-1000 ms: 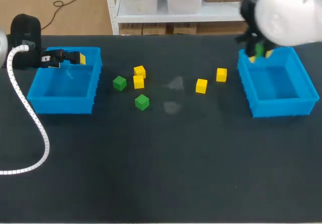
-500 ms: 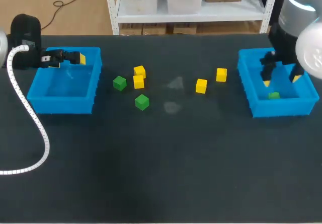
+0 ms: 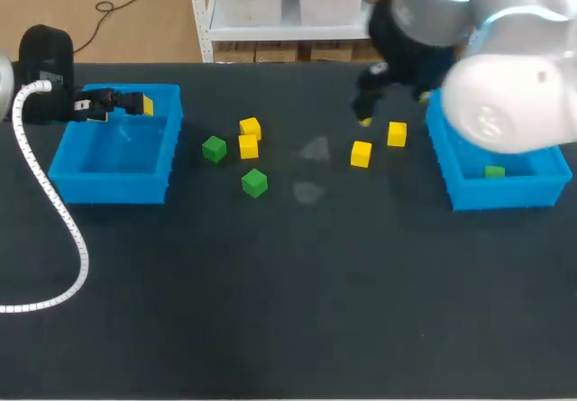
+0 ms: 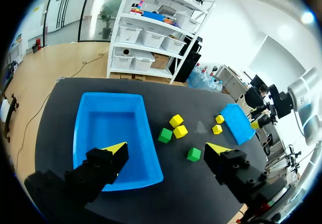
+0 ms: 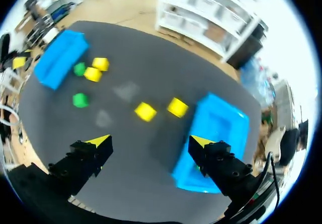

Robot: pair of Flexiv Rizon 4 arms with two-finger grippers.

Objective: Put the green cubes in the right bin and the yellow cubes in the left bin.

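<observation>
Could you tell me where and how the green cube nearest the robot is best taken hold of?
Grip the green cube across two opposite side faces, coming straight down from above. It lies flat with bare table on every side, so there should be room to close on it.

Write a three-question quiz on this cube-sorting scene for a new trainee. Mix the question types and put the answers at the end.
1. How many yellow cubes lie on the table, outside both bins?
2. True or false: the left bin already holds a cube.
3. What is in the right bin? A) one green cube  B) one yellow cube  C) nothing

Key: 1. four; 2. false, it is empty; 3. A
</observation>
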